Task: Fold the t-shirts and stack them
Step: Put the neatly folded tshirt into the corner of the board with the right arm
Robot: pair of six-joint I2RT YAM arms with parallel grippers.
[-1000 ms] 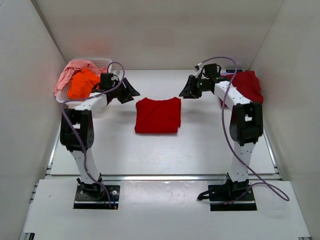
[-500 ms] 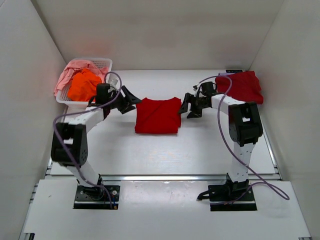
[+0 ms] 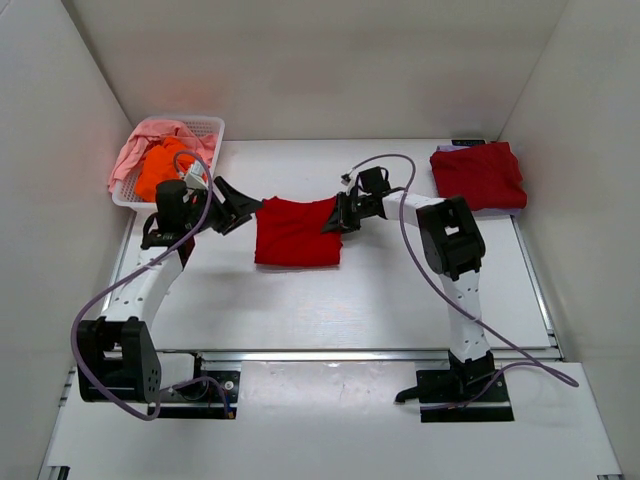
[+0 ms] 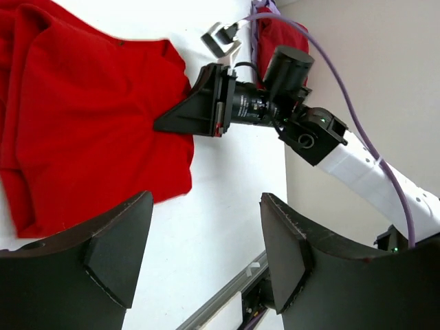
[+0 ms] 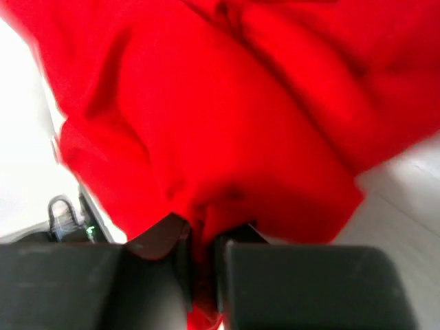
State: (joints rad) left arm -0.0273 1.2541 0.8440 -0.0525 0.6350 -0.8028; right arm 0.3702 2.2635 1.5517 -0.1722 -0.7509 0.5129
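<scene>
Currently right gripper (image 3: 337, 217) pinching folded red t-shirt (image 3: 296, 235) at its 2 o'clock corner, fabric clamped between the fingers (image 5: 289, 289). Left gripper (image 3: 243, 205) spread wide, just beside the 10 o'clock corner, gripping nothing. T-shirt lies flat mid-table. Dark red shirt (image 3: 478, 175) folded at table's 2 o'clock. Basket (image 3: 212, 125) at 10 o'clock holds pink shirt (image 3: 135, 150) and orange shirt (image 3: 160, 167).

Cropped by top and left edges in left wrist view: folded red fabric t-shirt (image 4: 82, 117). Blurred, edge to edge, in right wrist view. Buried in its fold: tips of black right gripper (image 5: 203, 268). Cut off at bottom edge: black left gripper (image 4: 206, 199), bases of fingers (image 4: 113, 254). Hidden under pink and orange garments (image 3: 160, 165): floor of white plastic basket (image 3: 212, 124).
</scene>
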